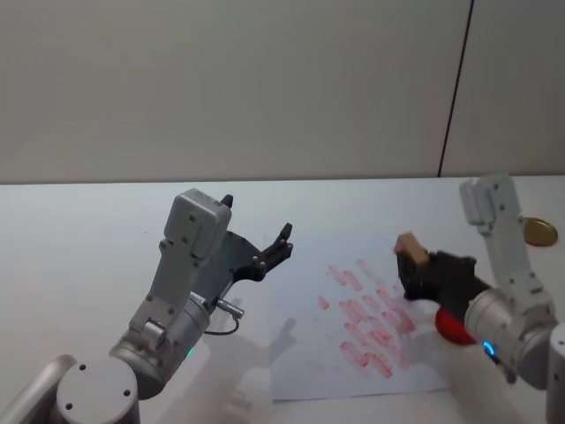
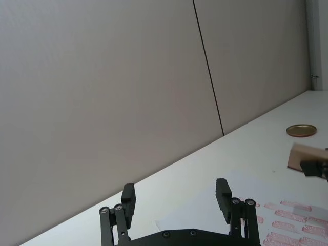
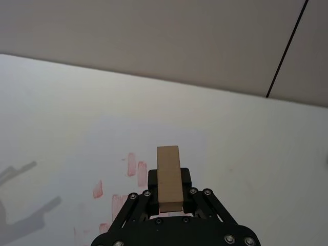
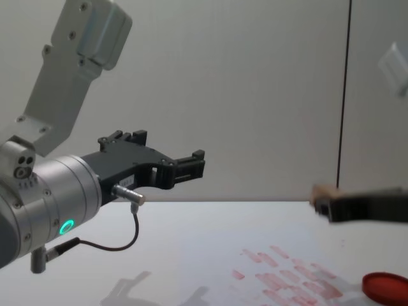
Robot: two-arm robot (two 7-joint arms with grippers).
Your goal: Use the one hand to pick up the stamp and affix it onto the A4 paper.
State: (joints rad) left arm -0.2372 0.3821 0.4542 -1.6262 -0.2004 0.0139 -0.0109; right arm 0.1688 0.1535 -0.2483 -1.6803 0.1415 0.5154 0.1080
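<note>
The stamp (image 1: 408, 246), a small tan wooden block, is clamped in my right gripper (image 1: 411, 265) and held in the air over the right part of the A4 paper (image 1: 309, 353). The sheet lies flat on the table and carries rows of pink-red prints. In the right wrist view the stamp (image 3: 169, 177) stands up between the black fingers of the right gripper (image 3: 169, 193), with prints below it. From the chest view the stamp (image 4: 322, 190) hangs well above the sheet (image 4: 274, 268). My left gripper (image 1: 256, 221) is raised left of the paper, open and holding nothing.
A flat red round ink pad (image 1: 450, 327) lies by the paper's right edge, partly under my right arm. A gold round lid (image 1: 538, 231) sits further back on the right. White tabletop surrounds the sheet, with a plain wall behind.
</note>
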